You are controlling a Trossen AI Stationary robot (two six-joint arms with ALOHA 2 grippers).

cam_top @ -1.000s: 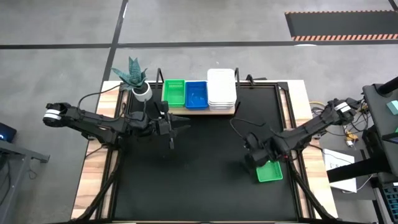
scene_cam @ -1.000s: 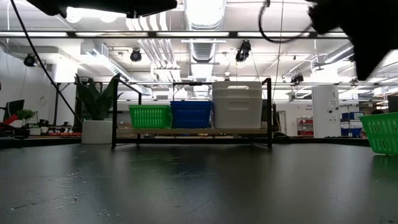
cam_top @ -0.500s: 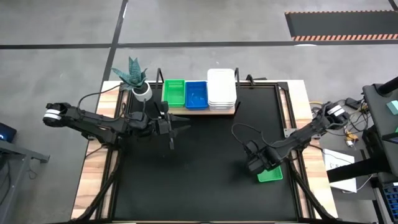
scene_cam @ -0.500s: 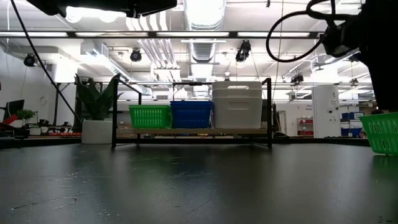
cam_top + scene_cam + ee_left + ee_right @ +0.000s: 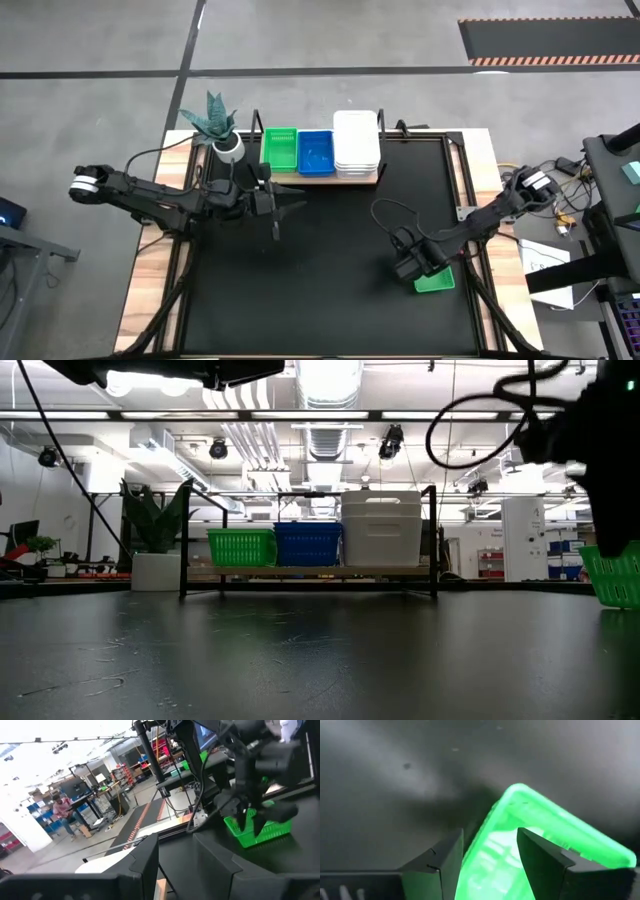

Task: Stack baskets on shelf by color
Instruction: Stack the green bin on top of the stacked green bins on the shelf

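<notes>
A green basket (image 5: pixel 437 281) lies on the black table near its right edge and also shows in the right wrist view (image 5: pixel 547 822). My right gripper (image 5: pixel 412 266) (image 5: pixel 489 854) points down over the basket's left end and is open, with the basket's wall between its fingers. On the shelf (image 5: pixel 318 177) at the far edge sit a green basket (image 5: pixel 279 149), a blue basket (image 5: pixel 315 151) and a stack of white baskets (image 5: pixel 356 143). My left gripper (image 5: pixel 298 201) (image 5: pixel 175 854) hangs level in front of the shelf, open and with nothing between its fingers. My right gripper comes from above at the green basket's wall near a corner (image 5: pixel 506 802). One finger (image 5: pixel 540 855) stands inside the basket and one (image 5: pixel 440 860) outside. I cannot tell whether either finger touches the wall. The basket rests flat on the table.
A white plant pot (image 5: pixel 229 147) with a green plant stands left of the shelf. The shelf's black posts (image 5: pixel 433 540) rise at its ends. Bare black tabletop (image 5: pixel 330 270) lies between the two arms. People and benches show in the room beyond the table.
My right gripper has come down toward the green basket on the table and a little toward the near edge, and it now stands over the basket's left end. The basket has stayed where it was.
</notes>
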